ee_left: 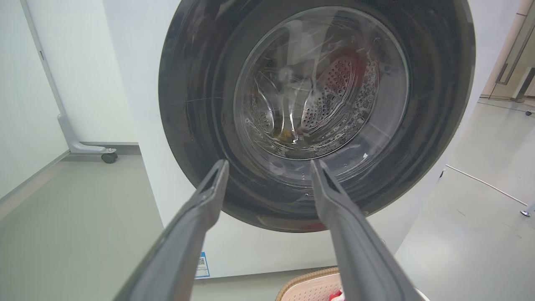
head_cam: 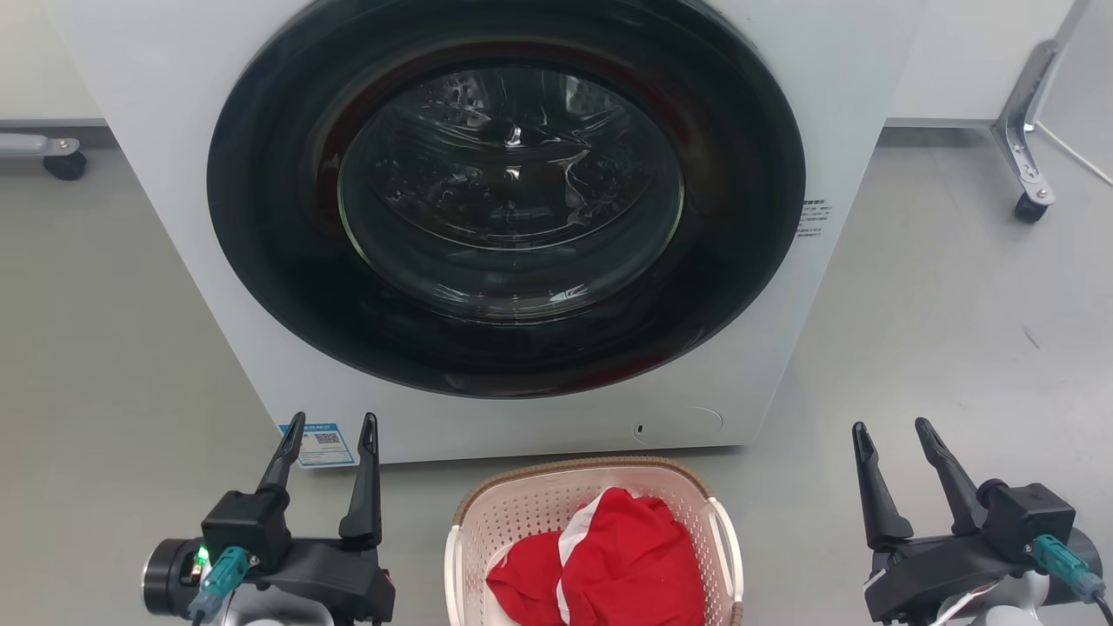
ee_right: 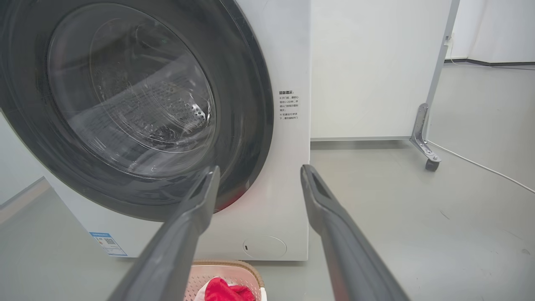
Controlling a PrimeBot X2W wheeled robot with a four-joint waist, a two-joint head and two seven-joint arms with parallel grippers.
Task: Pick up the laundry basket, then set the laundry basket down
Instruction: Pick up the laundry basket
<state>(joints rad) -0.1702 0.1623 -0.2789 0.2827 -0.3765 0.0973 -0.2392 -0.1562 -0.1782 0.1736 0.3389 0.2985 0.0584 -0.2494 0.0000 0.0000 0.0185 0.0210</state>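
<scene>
The laundry basket (head_cam: 574, 467) sat on the floor (head_cam: 939, 330) at six o'clock, before the washer (head_cam: 835, 78), its white handles (head_cam: 724, 539) facing sideways. It lay toward four o'clock from the released, empty left tool (head_cam: 334, 419) and toward eight o'clock from the released right tool (head_cam: 890, 424), which looked slightly farther off.

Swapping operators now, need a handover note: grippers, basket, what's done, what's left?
Left gripper: jaws open, empty, left of the basket.
Right gripper: jaws open, empty, right of it.
Laundry basket: on the floor in front of the washer, red clothing inside, not gripped.
Done: no grasp yet.
Left: grasp the basket, lift it, set it down.
</scene>
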